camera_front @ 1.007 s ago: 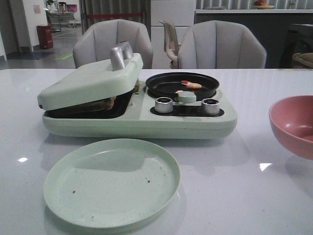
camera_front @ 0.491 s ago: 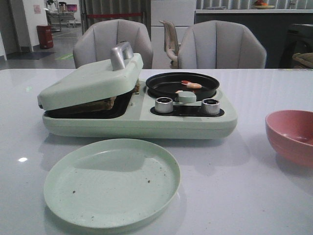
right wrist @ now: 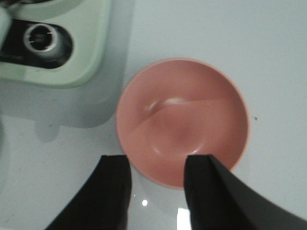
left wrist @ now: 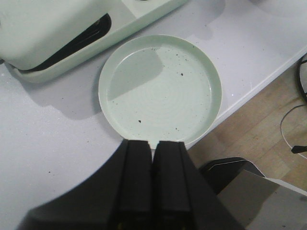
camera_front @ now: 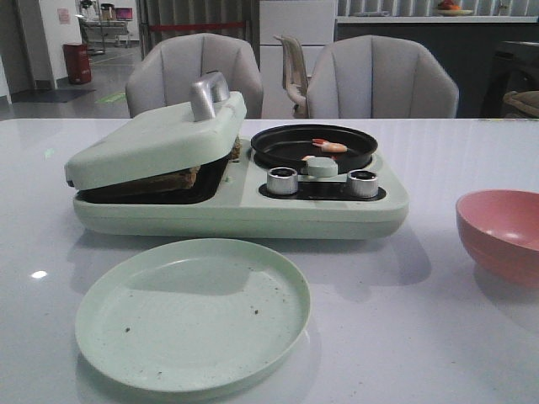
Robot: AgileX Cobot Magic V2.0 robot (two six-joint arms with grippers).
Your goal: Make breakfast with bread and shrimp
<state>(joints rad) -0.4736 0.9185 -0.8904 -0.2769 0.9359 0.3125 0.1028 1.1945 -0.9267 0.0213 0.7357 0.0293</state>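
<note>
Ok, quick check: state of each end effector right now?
Left end effector: closed, holding nothing, above the near rim of the green plate.
Right end effector: open, holding nothing, over the pink bowl.

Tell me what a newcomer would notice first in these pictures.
The pale green breakfast maker at the table's centre stands out, its lid resting ajar on bread, a shrimp in its black pan. A green plate lies in front, a pink bowl to the right.
</note>
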